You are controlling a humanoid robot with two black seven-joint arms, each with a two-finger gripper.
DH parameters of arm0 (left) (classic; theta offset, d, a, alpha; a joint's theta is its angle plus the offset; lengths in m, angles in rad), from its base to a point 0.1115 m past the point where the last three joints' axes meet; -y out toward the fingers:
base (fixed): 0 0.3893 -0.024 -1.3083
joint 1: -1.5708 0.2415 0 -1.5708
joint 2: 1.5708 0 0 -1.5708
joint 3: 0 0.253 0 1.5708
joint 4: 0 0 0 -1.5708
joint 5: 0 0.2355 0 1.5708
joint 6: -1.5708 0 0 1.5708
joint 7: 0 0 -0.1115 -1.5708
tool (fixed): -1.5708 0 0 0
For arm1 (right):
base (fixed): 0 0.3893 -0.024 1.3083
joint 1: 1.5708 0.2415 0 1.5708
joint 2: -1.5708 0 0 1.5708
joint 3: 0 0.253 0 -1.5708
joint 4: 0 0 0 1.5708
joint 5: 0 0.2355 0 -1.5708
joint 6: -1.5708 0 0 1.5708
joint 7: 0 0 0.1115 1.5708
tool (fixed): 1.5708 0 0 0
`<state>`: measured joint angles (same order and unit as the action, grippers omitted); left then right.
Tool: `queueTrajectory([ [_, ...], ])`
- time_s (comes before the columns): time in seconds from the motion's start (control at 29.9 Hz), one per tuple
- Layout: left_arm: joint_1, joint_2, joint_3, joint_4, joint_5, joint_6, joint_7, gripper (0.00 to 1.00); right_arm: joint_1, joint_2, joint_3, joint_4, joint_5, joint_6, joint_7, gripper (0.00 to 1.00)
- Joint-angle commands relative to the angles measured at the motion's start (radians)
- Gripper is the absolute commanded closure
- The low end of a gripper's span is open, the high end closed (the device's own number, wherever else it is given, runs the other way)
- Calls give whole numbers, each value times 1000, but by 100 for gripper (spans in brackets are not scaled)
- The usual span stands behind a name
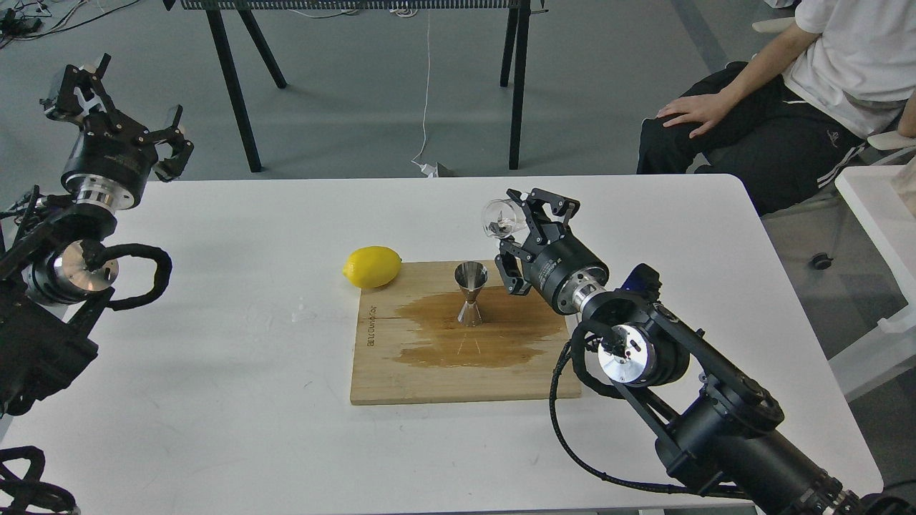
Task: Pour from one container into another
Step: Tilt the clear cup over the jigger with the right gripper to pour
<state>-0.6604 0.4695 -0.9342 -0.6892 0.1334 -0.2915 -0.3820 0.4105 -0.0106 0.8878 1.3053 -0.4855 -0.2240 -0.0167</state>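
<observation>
The small clear glass cup (500, 217) is held in the air, tipped toward the left, with my right gripper (521, 214) shut on it. It hangs above and slightly to the right of the shiny steel jigger (470, 293). The jigger stands upright on the wooden board (444, 379), in the middle of a dark wet stain (501, 336). My left gripper (118, 107) is raised at the far left beyond the table's edge, fingers spread open and holding nothing.
A yellow lemon (372, 267) lies on the white table (215, 357) touching the board's far left corner. A seated person (787, 93) is at the back right. Black table legs (236, 93) stand behind the table.
</observation>
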Motion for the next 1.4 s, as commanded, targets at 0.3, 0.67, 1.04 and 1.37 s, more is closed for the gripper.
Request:
queueTrajectory([
  [0.3,7,-3,0,0,0,0,0,0,-3,3,-85,-1,-136,-31,63,66],
  [0.67,8,-3,0,0,0,0,-1,0,4,11,-115,-43,-192,-72,70,66],
  [1.04,8,-3,0,0,0,0,-1,0,21,11,-139,-93,-248,-121,80,67],
  [1.37,8,-2,0,0,0,0,-1,0,25,11,-144,-89,-254,-123,86,67],
])
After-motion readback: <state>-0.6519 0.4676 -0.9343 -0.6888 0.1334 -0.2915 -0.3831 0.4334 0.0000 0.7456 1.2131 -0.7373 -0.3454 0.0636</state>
